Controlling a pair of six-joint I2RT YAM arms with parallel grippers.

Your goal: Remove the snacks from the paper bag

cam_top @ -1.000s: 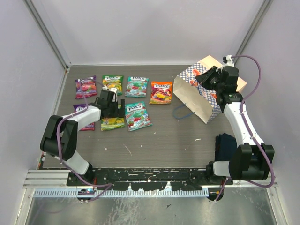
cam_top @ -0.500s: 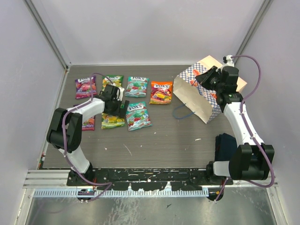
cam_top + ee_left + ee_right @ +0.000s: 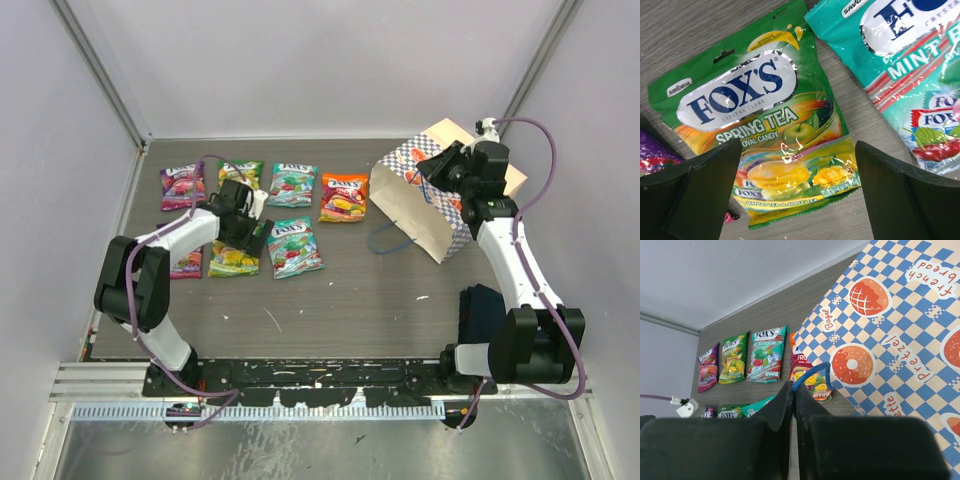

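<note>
Seven snack packets lie flat on the table: purple [image 3: 182,185], green [image 3: 240,173], teal [image 3: 291,184] and orange [image 3: 344,196] in a back row, and a purple-red one [image 3: 185,263], green [image 3: 233,258] and teal [image 3: 294,246] in front. My left gripper [image 3: 252,236] hovers open and empty over the front green packet [image 3: 765,115], its jaws [image 3: 797,200] either side of the packet's lower edge. The paper bag [image 3: 430,205] lies tilted, mouth toward the packets. My right gripper [image 3: 432,170] is shut [image 3: 795,390] on its blue cord handle [image 3: 812,374]. The bag's inside is hidden.
A dark blue cloth [image 3: 482,312] lies near the right arm's base. A second blue cord handle [image 3: 388,240] trails on the table in front of the bag. Walls close the table at the back and on both sides.
My left gripper has shifted a little to the right, above the front green packet, and its arm has swung. The right arm and the bag have not moved.
</note>
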